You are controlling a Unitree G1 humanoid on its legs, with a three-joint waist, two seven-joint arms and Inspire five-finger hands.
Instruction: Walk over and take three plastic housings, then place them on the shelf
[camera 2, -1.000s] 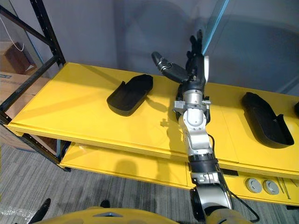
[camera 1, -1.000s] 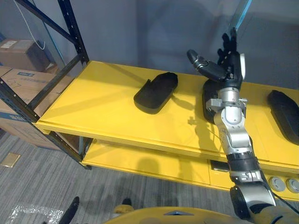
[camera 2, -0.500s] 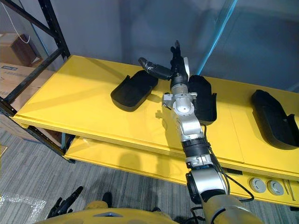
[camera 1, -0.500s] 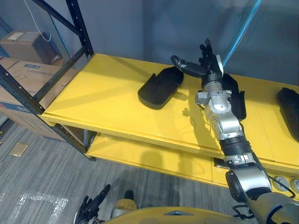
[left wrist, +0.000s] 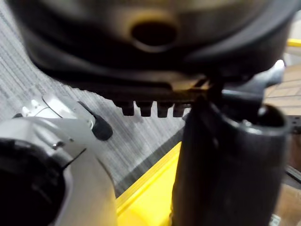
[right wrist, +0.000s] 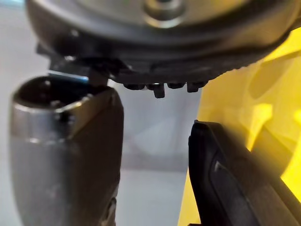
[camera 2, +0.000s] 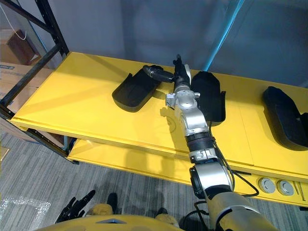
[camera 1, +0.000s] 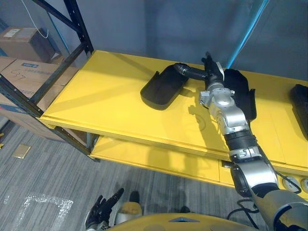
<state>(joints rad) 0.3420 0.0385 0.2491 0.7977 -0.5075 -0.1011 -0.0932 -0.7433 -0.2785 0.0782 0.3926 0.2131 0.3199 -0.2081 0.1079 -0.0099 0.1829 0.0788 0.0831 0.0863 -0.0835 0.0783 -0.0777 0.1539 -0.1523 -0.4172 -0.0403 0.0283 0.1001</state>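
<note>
Three black plastic housings lie on the yellow shelf [camera 1: 106,96]: left housing [camera 1: 161,89], middle housing [camera 1: 240,91], right housing [camera 2: 284,115]. The right hand [camera 1: 211,79] hangs between the left and middle ones, fingers straight, thumb spread over the left housing's far edge. The left hand [camera 1: 103,214] hangs low, fingers loosely spread.

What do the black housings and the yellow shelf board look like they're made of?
Housings: likely moulded plastic, matt black, with thin walls, rounded edges and no glare. Shelf board: smooth yellow coated panel with a faint sheen and seams between boards; core material unclear.
</note>
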